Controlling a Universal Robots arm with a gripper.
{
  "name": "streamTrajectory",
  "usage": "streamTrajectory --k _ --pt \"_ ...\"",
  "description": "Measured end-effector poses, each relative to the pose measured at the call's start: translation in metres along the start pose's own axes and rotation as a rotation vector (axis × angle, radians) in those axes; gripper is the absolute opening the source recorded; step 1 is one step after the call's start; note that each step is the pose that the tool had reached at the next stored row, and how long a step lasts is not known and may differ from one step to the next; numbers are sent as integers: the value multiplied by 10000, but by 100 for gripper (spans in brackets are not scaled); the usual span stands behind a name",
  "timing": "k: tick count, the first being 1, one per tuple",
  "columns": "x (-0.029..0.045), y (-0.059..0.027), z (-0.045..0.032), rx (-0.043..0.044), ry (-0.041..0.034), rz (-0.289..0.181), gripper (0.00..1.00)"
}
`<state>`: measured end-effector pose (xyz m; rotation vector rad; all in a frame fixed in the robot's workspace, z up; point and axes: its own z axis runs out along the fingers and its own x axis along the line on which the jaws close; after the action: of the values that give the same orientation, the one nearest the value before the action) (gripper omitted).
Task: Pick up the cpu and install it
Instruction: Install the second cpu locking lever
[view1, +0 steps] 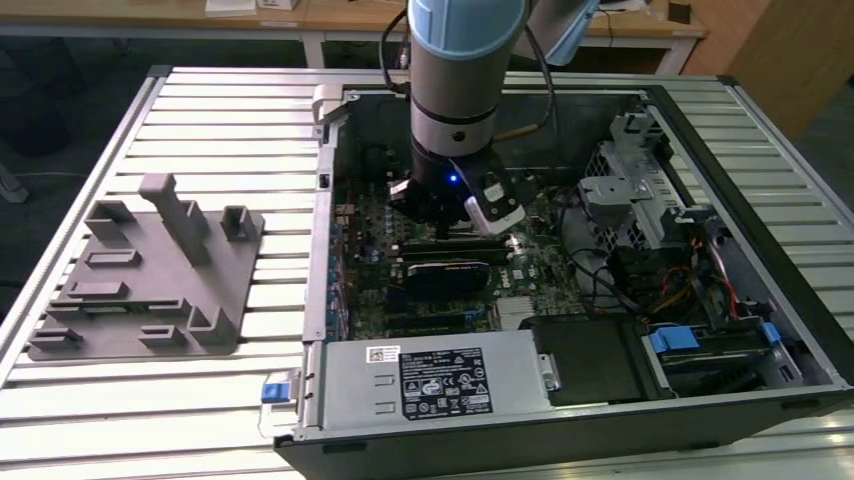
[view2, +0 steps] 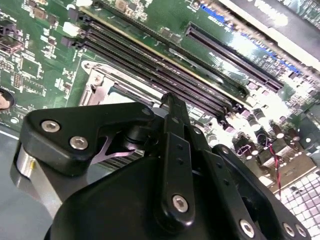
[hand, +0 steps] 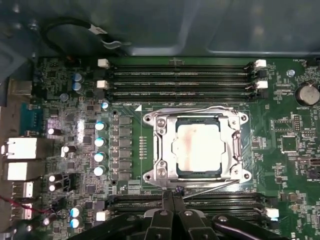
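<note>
The cpu (hand: 197, 150), a flat square chip with a silver top, lies inside the motherboard socket (hand: 159, 150), framed by the socket's metal bracket. In the first wrist view my gripper (hand: 173, 194) hovers just off the socket's edge, above the memory slots, with its two black fingers pressed together and nothing between them. The second wrist view shows the same closed fingers (view2: 171, 107) over the board, with part of the socket's metal frame (view2: 102, 85) beside them. In the exterior view the gripper (view1: 434, 218) is lowered into the open computer case (view1: 641, 100).
A grey plastic fixture tray (view1: 147, 280) lies on the slatted table at the exterior view's left. Inside the case are the power supply (view1: 427, 385), a drive cage (view1: 634, 190) and loose cables (view1: 627, 280) at the right. Memory slots (hand: 180, 77) flank the socket.
</note>
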<state>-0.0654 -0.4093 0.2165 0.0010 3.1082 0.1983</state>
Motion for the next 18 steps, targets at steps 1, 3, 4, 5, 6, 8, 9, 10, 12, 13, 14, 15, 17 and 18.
streamTrajectory --k 1,3,4,5,6,8,9,10,12,13,14,15,17,18 --pt "9 -12 1 -36 1 -3 11" --pt "24 -38 3 -130 2 -8 11" --pt "32 -53 4 -185 2 -8 11" --pt "38 -66 5 -235 1 -9 11" --pt "45 -74 8 -277 2 -9 11" --pt "52 -91 14 -360 2 -9 11" --pt "54 -100 18 -419 2 -7 11" --pt "56 -111 22 -490 1 -5 11" --pt "59 -130 29 -622 2 -2 11" --pt "64 -134 34 -695 1 1 11" --pt "68 -137 39 -750 1 2 11" --pt "71 -138 45 -795 1 2 11" --pt "81 -139 59 -847 0 4 11" --pt "88 -140 65 -856 -1 4 11"
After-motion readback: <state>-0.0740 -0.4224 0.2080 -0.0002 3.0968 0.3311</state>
